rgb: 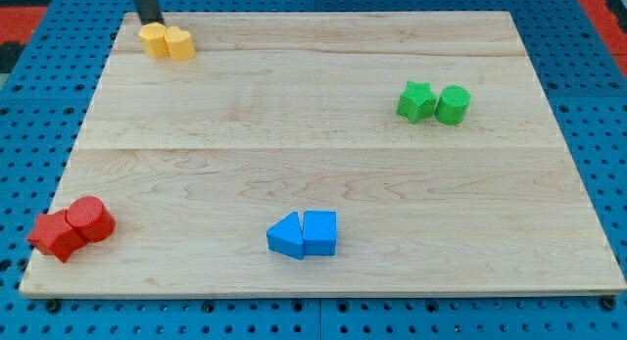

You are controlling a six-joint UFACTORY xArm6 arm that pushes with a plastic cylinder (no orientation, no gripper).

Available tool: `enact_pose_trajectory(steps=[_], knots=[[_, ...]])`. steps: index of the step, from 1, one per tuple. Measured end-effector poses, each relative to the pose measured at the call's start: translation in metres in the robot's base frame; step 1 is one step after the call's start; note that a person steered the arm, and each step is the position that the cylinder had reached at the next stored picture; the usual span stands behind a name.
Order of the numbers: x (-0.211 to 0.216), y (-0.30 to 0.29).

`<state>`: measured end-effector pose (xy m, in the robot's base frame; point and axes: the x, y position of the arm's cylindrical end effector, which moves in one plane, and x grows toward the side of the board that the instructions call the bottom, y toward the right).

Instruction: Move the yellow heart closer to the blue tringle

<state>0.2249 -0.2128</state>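
Eight small blocks sit in four pairs on the wooden board (323, 115), all seen from the single camera view. At the view's top left, my tip (153, 24) comes down at the upper edge of two yellow blocks that touch each other: the yellow block on the left (154, 40), right under the tip and apparently in contact with it, and the yellow block on the right (180, 44). Which of these two is the heart I cannot tell from here. The rod has no pincer, so there is nothing released or clenched to report.

Near the view's bottom, slightly left of centre, the blue triangle (285, 237) touches a blue cube (319, 232) on its right, well apart from the yellow pair.

Toward the view's right, a green star (416, 102) sits just beside a green cylinder (453, 105).

At the bottom left corner, a red star-like block (56, 234) touches a red cylinder (90, 219).
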Motion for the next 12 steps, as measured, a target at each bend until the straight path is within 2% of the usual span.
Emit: enact_pose_trajectory(steps=[2,3,4,5,8,9,10,11,12], knots=[[0.024,0.042],[0.040,0.007],[0.067,0.004],[0.105,0.033],[0.098,0.090],[0.119,0.089],[0.088,0.081],[0.078,0.081],[0.133,0.094]])
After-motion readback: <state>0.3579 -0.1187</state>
